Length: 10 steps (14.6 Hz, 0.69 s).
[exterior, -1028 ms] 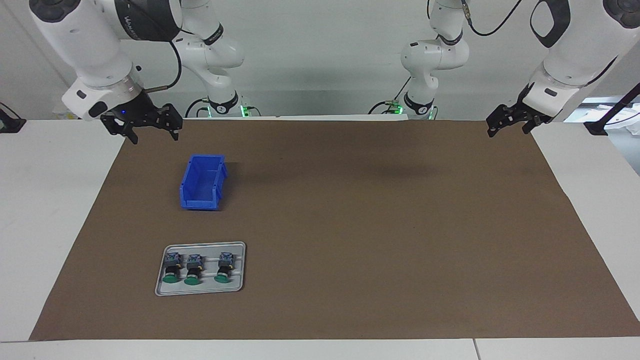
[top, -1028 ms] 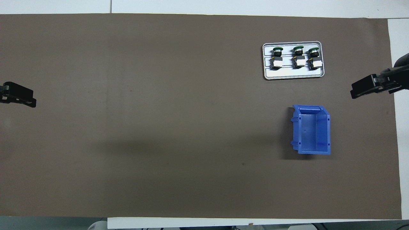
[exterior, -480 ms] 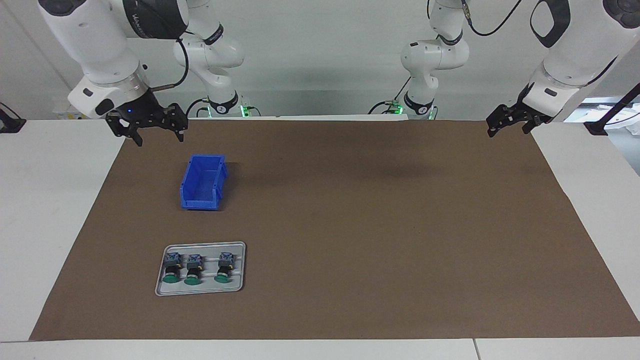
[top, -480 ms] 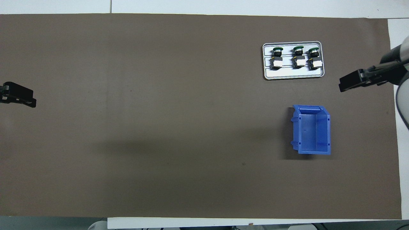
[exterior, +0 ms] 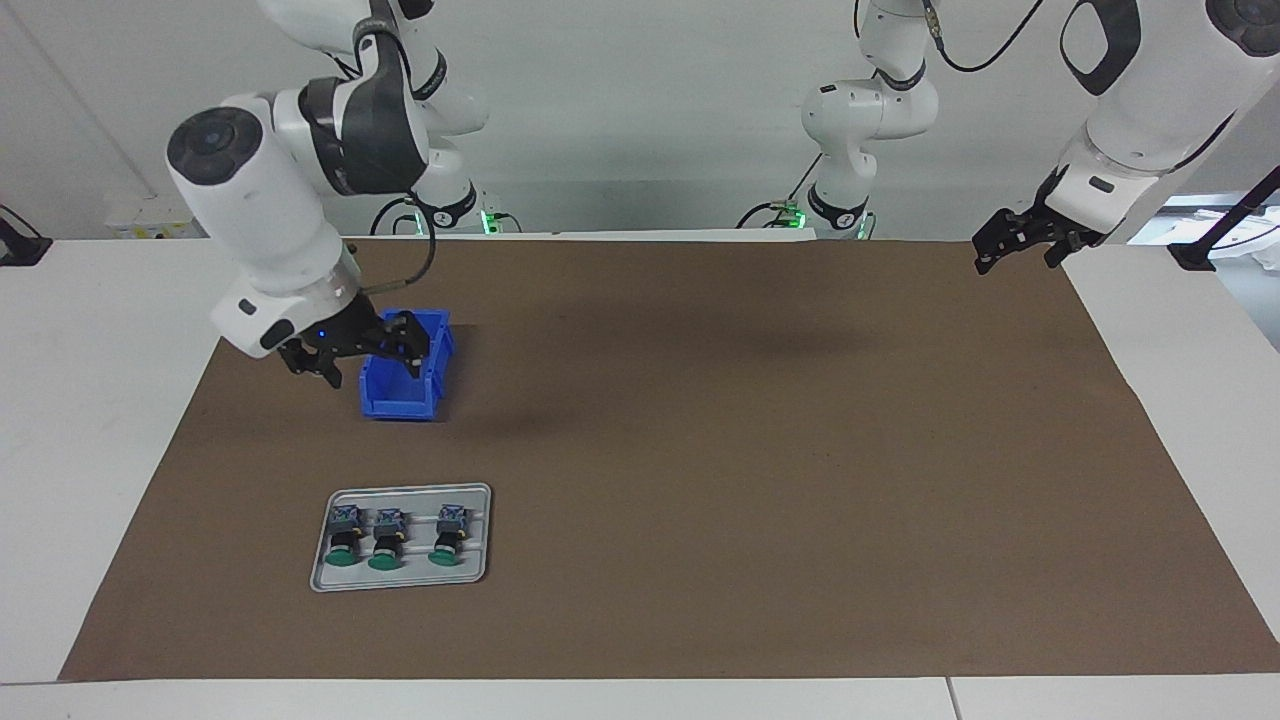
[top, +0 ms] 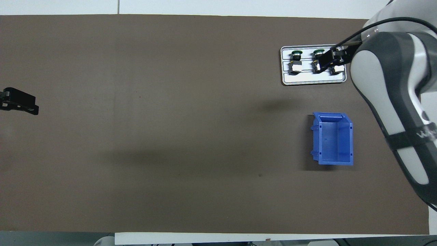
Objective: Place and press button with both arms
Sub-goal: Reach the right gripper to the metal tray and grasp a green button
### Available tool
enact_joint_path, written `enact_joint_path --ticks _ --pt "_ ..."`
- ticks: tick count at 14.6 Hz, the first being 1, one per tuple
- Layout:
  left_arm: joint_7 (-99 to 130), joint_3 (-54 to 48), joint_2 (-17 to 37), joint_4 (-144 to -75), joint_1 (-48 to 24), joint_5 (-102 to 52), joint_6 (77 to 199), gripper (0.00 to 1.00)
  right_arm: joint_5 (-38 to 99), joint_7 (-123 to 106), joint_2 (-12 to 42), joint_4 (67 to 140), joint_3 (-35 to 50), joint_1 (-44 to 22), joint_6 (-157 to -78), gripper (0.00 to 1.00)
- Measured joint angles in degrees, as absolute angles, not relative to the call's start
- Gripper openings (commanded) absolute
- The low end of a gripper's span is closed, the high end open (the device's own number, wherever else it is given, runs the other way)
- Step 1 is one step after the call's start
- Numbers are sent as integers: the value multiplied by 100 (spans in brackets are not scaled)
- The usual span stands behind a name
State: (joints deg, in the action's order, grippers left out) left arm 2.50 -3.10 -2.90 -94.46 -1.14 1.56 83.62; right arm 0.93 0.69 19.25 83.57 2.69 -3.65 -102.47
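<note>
**Worktop** (exterior: 700, 450): brown mat over a white surface.

**Tray** (exterior: 478, 575): grey, shallow, at the right arm's end of the worktop, farther from the robots than the bin. Holds three buttons (exterior: 384, 541) in a row, lying on their sides, green caps pointing away from the robots, terminal blocks toward them.

**Bin** (exterior: 400, 400): blue, open-topped, nothing visible inside.

**Right pincer** (exterior: 365, 365): raised in the air, fingers spread, nothing between them. The overhead view sets it over the tray's buttons; the facing view shows it well above the worktop, touching nothing.

**Left pincer** (exterior: 1018, 245): waiting over the mat's corner at its own end; fingers spread.

**Handling, as judged:** a button is probably light, rigid and hard plastic, its round cap slippery. The squarer terminal block or collar likely offers the steadier hold; neighbours lie close, so little room.
</note>
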Motion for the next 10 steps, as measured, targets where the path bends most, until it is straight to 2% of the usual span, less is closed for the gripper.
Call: enact_joint_path --ticks 4,10 --pt "250 -303 -290 -9446 -108 156 8362 100 94 100 2729 8258 269 -427 -11194 100" --pt "250 -301 -290 -9446 -108 156 8362 100 99 167 3325 8226 270 -560 -12054 100"
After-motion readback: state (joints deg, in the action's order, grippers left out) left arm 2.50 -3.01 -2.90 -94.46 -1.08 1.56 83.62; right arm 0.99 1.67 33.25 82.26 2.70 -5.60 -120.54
